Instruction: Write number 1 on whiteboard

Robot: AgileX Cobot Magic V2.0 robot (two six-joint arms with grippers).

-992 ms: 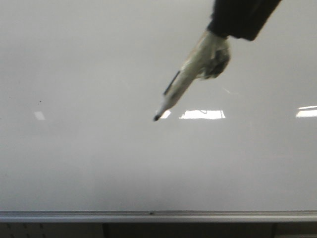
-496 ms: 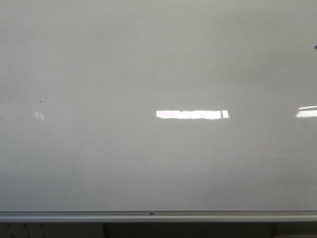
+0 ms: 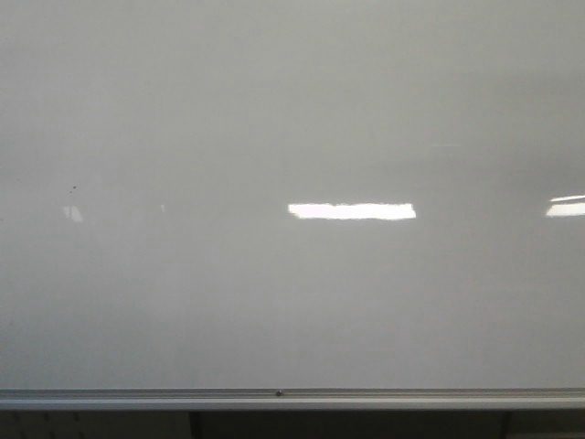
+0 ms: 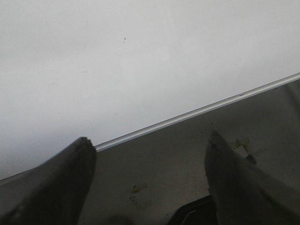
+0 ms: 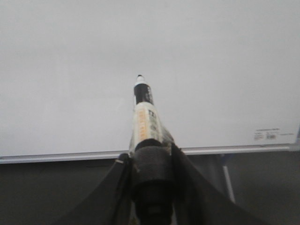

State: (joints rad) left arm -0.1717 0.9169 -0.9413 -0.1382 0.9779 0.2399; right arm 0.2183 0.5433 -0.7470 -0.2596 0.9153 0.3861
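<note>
The whiteboard (image 3: 292, 137) fills the front view, pale grey and glossy, with no writing on it. A tiny dark speck (image 3: 74, 188) sits at its left, and its silver bottom rail (image 3: 274, 398) runs along the lower edge. Neither arm shows in the front view. My right gripper (image 5: 149, 154) is shut on a marker (image 5: 146, 119), a white and black pen whose tip points at the whiteboard (image 5: 150, 47) with a clear gap to it. My left gripper (image 4: 150, 145) is open and holds nothing, near the rail (image 4: 197, 111) below the whiteboard (image 4: 117, 56).
Bright light reflections (image 3: 352, 211) lie across the board's middle and right. Below the rail is a dark grey surface (image 4: 178, 159) with small yellowish stains. A small label (image 5: 267, 135) sits at the board's lower corner in the right wrist view.
A second ago my right gripper with the marker was in the front view, tip near the board's middle. It has moved out to the upper right and is gone from that view now.
</note>
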